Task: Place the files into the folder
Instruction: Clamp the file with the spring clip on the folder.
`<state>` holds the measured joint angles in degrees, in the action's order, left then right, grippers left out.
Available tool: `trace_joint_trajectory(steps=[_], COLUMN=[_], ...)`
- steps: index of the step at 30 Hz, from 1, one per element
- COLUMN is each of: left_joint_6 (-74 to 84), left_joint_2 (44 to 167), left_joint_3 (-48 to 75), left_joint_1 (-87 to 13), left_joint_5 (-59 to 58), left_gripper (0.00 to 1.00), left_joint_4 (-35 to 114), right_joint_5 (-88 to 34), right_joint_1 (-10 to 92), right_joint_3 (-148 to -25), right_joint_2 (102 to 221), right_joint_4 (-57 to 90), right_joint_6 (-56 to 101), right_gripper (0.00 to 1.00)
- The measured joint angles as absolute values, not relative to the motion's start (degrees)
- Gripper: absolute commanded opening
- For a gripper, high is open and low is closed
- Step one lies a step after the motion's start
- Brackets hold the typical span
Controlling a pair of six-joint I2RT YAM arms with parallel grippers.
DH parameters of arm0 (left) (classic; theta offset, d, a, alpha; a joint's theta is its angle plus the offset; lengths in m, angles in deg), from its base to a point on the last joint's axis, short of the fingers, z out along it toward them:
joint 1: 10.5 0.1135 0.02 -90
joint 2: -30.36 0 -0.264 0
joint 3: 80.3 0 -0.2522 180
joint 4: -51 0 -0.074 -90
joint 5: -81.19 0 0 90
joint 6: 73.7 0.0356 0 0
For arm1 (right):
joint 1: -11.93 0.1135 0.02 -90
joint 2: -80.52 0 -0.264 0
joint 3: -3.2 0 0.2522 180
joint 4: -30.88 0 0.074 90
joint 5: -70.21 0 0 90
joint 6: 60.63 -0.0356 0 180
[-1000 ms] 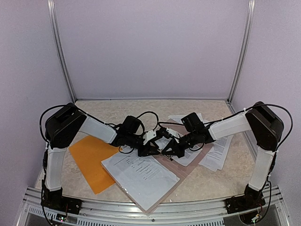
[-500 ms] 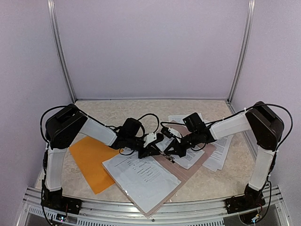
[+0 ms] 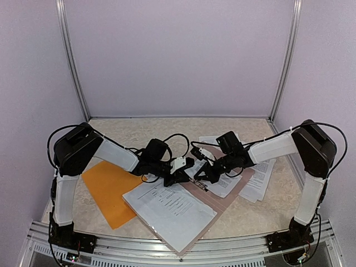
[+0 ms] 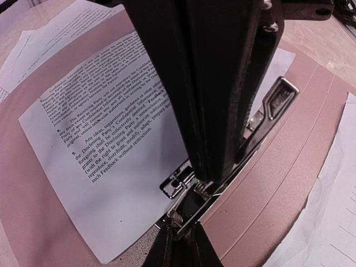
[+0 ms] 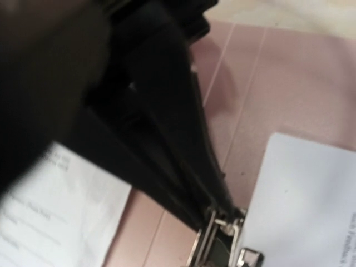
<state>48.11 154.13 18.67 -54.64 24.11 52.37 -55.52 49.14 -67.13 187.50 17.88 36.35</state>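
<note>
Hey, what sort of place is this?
Probably a robot test booth: plain lilac wall panels, aluminium corner posts, and two white-and-black robot arms mounted at the edge of a beige stone-patterned table.

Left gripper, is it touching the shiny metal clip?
Touching. In the left wrist view the left gripper tips meet the metal clip with no gap showing.

High overview, two wrist close-ups

Both arms reach inward, elbows bent; the left hand [image 3: 179, 178] and right hand [image 3: 199, 177] nearly meet, fingers pressed together.
</note>
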Motion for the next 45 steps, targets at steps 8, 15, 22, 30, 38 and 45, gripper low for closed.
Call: trace_joint_trajectory(steps=[8,15,22,30,38,45], left_joint_6=[48.9,49.5,50.1,51.2,51.6,51.7], left_joint_2=[154.1,154.1,154.1,154.1,154.1,154.1], left_joint_3=[18.0,17.4,17.0,17.0,16.9,16.5], left_joint_1=[-54.7,-54.7,-54.8,-54.8,-54.9,-54.9], left_joint_5=[23.2,22.6,22.3,22.3,22.3,22.3], left_gripper=[0.05,0.01,0.0,0.0,0.0,0.0], left_joint_4=[51.4,50.2,49.2,49.2,49.1,48.2], right_joint_5=[-53.7,-49.7,-46.9,-42.7,-39.9,-38.7], right_joint_1=[49.1,48.9,48.8,48.8,49.1,49.2], right_joint_3=[-69.2,-69.3,-68.6,-64.1,-62.5,-62.5], right_joint_2=[185.5,183.2,180.1,177.0,177.0,177.0], right_joint_4=[17.4,17.0,16.9,18.4,18.3,18.3], right_joint_6=[33.0,31.9,27.9,18.2,11.8,9.0], right_gripper=[0.0,0.0,0.06,0.18,0.19,0.17])
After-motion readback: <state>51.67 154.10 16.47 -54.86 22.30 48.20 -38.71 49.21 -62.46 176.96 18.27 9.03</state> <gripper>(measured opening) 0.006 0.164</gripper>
